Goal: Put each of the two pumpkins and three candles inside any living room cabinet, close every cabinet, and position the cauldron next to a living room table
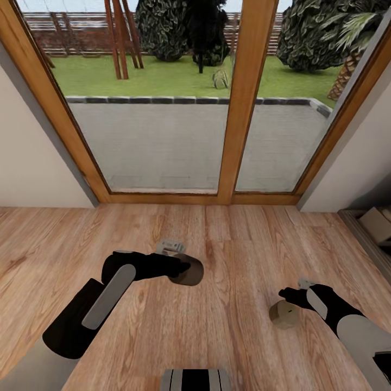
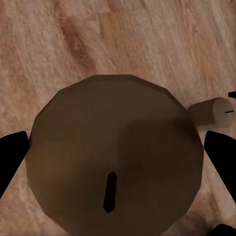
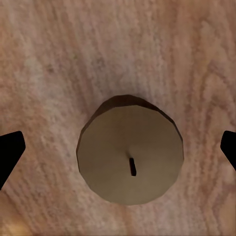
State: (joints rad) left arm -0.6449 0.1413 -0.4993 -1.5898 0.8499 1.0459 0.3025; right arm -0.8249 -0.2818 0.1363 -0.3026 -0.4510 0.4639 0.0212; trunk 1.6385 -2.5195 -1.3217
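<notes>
A grey-beige candle (image 1: 189, 271) sits between the fingers of my left gripper (image 1: 183, 268), which is shut on it above the wooden floor. In the left wrist view this candle (image 2: 115, 152) is very close, wick end facing the camera, with a black finger (image 2: 11, 157) against each side. A second candle (image 1: 283, 314) rests on the floor boards at the right, just in front of my right gripper (image 1: 290, 297). In the right wrist view that candle (image 3: 130, 156) lies centred between the widely spread fingertips (image 3: 10, 152) of the open gripper, touching neither. The left wrist view also catches it, the second candle (image 2: 212, 112). Pumpkins, cabinet and cauldron are out of view.
A tall glass door with a wooden frame (image 1: 239, 136) stands straight ahead, white walls on both sides. A low shelf with a pale box (image 1: 376, 224) shows at the right edge. Open wood floor (image 1: 233, 244) lies between my arms and the door.
</notes>
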